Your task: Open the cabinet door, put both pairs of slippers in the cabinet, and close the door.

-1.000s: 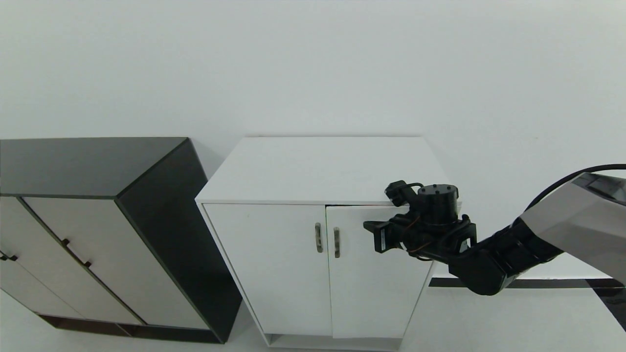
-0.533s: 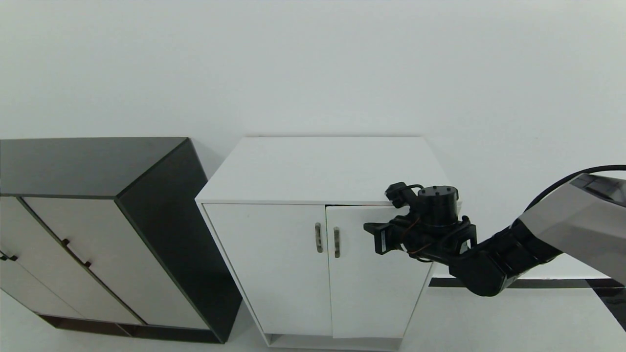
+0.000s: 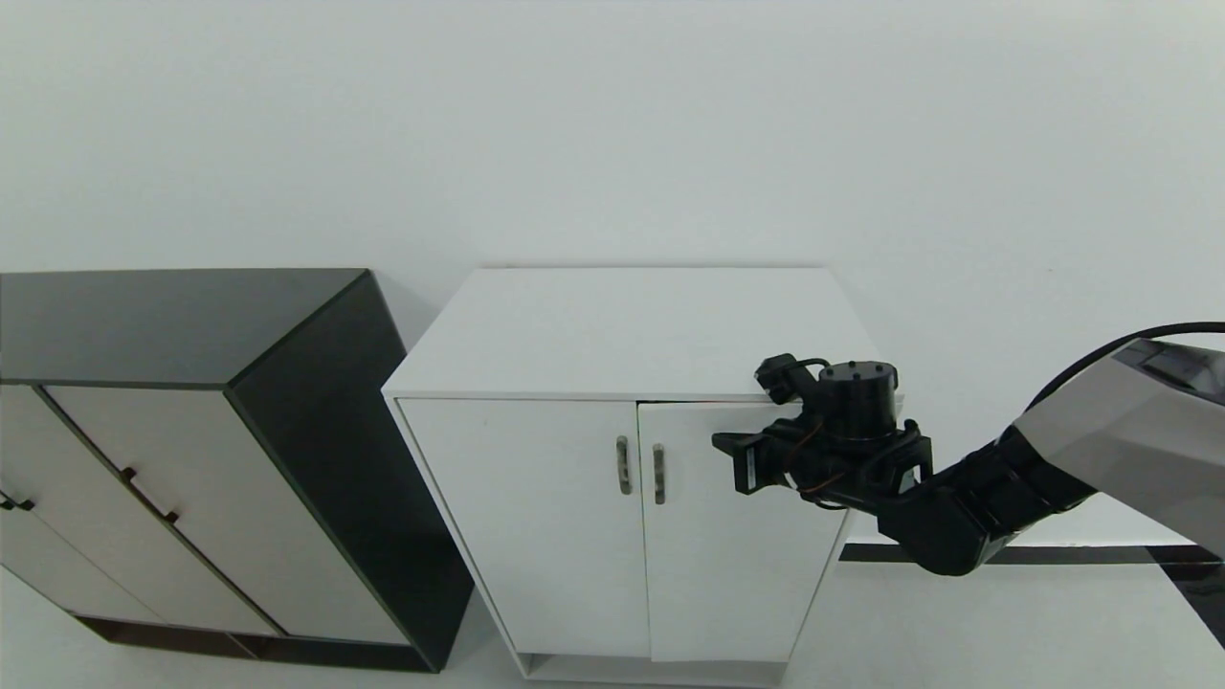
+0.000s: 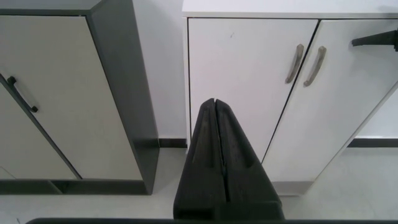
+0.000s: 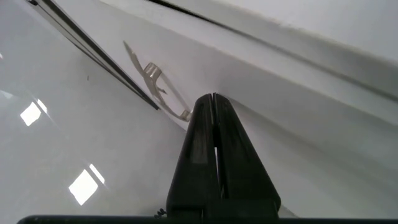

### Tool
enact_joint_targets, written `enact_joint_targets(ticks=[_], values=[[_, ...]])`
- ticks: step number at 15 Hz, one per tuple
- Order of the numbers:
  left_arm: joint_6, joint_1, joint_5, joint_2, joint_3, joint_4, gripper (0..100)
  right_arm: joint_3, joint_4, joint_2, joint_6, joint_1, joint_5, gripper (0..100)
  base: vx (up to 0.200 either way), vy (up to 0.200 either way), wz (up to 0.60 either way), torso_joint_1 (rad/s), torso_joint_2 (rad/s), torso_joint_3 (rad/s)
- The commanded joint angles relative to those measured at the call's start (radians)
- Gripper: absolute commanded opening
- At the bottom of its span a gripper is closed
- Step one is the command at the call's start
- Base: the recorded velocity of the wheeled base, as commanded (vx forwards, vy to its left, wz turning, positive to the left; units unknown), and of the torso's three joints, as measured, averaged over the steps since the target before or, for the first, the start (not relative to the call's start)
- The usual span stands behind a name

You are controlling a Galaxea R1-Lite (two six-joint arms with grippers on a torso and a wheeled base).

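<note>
While the left hand (image 4: 215, 102) points clenched and empty, almost level, at its left door, the white cabinet (image 3: 622, 330) just right of the dark one faces the robot, with both handles (image 3: 623, 465) upright. The right hand (image 3: 720, 443), clenched and empty, points leftward across the upper part of the right door (image 3: 737, 574).

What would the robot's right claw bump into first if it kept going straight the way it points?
Probably the handle on the right door. The shut right gripper lies close along that door, aimed roughly at the handle, though it could slip just past.
</note>
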Motion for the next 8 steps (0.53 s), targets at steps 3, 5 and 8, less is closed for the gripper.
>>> enact_joint_targets(ticks=[3, 5, 8], values=[[-0.001, 0.0, 0.0, 0.001, 0.0, 0.0, 0, -0.003, 0.001, 0.001, 0.0, 0.002, -0.001, 0, 0.0, 0.0, 0.0, 0.0, 0.0, 0.0], [-0.001, 0.0, 0.0, 0.001, 0.0, 0.0, 0, -0.008, 0.004, 0.007, 0.0, -0.001, -0.001, 0, 0.0, 0.0, 0.0, 0.0, 0.0, 0.0], [-0.001, 0.001, 0.0, 0.001, 0.0, 0.0, 0, -0.008, 0.002, 0.009, 0.0, -0.006, -0.001, 0, 0.0, 0.0, 0.0, 0.0, 0.0, 0.0]])
